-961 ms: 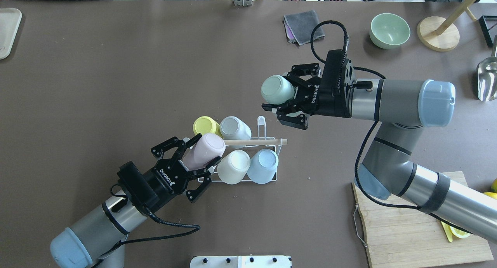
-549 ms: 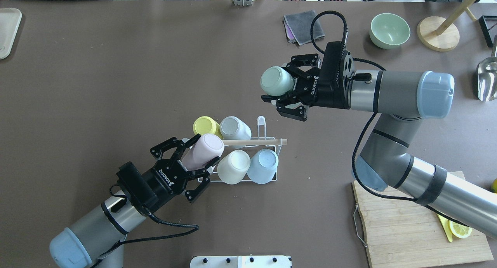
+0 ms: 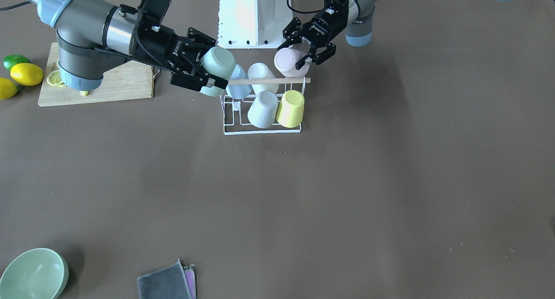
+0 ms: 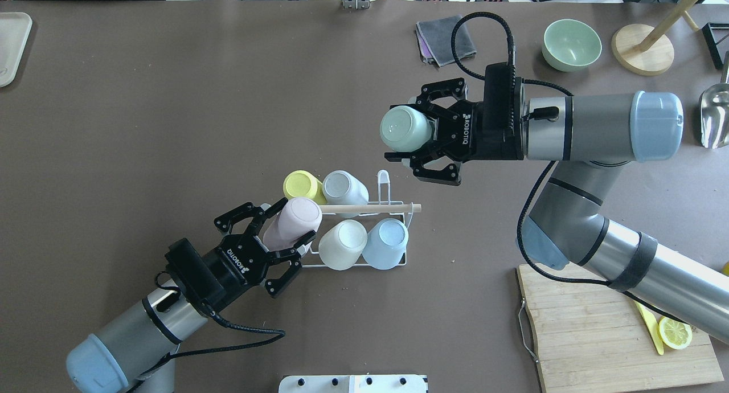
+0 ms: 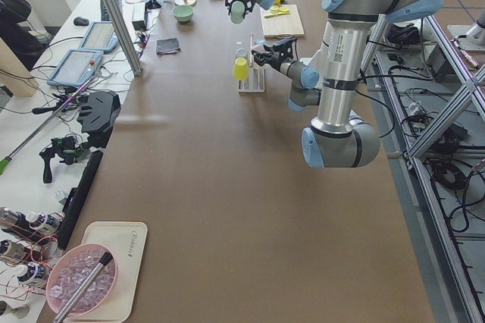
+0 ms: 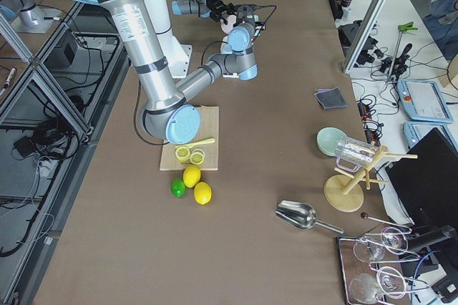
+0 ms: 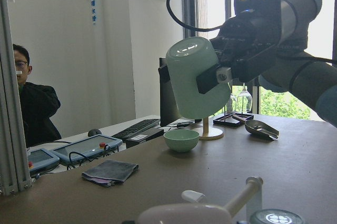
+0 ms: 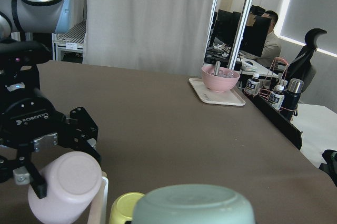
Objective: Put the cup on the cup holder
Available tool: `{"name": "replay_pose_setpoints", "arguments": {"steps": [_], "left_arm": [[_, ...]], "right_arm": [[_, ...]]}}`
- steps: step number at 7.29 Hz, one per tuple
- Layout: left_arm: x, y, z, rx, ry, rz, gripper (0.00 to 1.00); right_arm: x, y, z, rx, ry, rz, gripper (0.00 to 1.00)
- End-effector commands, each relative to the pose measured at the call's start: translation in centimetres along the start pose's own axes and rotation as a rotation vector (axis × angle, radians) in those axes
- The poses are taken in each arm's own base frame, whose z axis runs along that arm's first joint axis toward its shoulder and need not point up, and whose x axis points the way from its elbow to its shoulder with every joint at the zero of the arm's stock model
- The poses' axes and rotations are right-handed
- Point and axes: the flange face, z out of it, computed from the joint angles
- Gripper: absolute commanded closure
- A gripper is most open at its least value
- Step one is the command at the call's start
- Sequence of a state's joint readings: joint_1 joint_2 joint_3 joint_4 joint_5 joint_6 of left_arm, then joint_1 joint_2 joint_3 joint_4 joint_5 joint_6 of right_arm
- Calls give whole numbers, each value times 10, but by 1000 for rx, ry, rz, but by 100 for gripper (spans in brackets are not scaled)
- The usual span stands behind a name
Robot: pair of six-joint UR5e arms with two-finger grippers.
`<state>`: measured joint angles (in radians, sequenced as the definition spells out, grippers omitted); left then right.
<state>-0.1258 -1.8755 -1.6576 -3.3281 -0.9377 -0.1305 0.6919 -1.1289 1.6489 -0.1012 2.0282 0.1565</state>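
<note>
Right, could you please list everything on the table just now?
cup holder: one, white wire with wooden rod, mid-table
racked cups: four, yellow, pale grey, white, light blue, upturned on the holder
pink cup: one, pink, at the holder's end
green cup: one, pale green, aloft
bowl: one, pale green, far right
wooden stand: one, light wood, beside the bowl
cloth: one, grey over pink, far edge
cutting board: one, wooden, near right, with lemon slices
citrus fruit: three, two yellow and one green, beside the board
scoop: one, metal, right edge
tray: one, off-white, far left
left claw: one, black, shut on the pink cup
right claw: one, black, shut on the green cup
</note>
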Motion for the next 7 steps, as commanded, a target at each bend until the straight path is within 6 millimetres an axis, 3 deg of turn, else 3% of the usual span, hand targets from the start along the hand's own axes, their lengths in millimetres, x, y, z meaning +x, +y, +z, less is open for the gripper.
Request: {"name": "replay_pose_setpoints", "arguments": {"steps": [1,3,7], "left_arm": [[-5,2,-4,2,-24,2,2],[-5,1,-5,6,-23,-3,2],[-14,-10,-4,47,-32,-22,2]], "right_arm": [[-16,9,6,37,-46,-14,100],[-24,24,16,45,-63,-4,100],[-9,37,59,28,-64,8,100]]}}
